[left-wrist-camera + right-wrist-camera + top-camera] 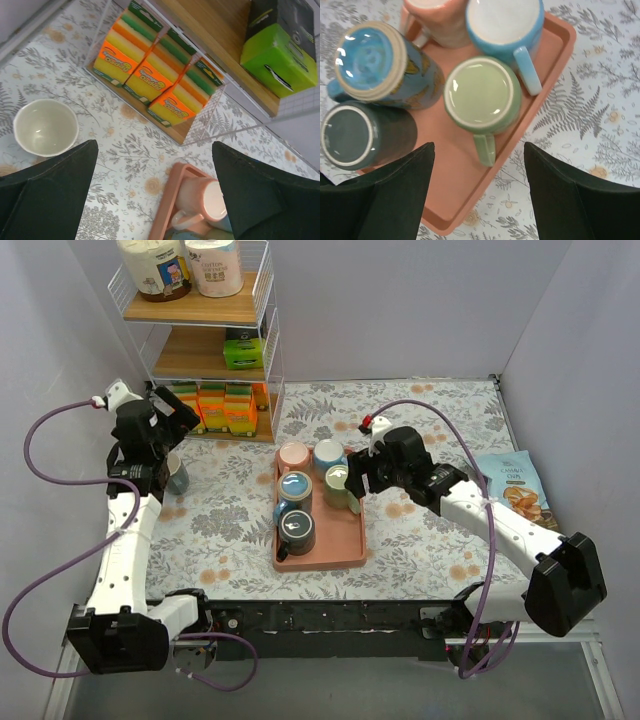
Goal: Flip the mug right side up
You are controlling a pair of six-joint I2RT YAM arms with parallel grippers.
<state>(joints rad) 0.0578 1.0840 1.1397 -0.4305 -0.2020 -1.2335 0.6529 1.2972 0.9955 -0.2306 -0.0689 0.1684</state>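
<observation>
A salmon tray [345,540] holds several mugs standing upside down: pink [293,455], light blue [328,453], blue patterned [294,487], green [340,485] and dark grey [297,530]. In the right wrist view the green mug [482,95] shows its base, with its handle pointing at the tray's edge [465,210]. My right gripper [477,150] is open and empty, hovering over that handle; it also shows in the top view [352,480]. One mug [46,126] stands upright on the table, left of the tray. My left gripper [152,165] is open and empty above the table between that mug and the pink mug [202,200].
A wire-and-wood shelf [200,310] stands at the back left with sponge packs [150,80], a green box [277,55] and containers on top. A snack bag [515,490] lies at the right. Walls close in the table on three sides.
</observation>
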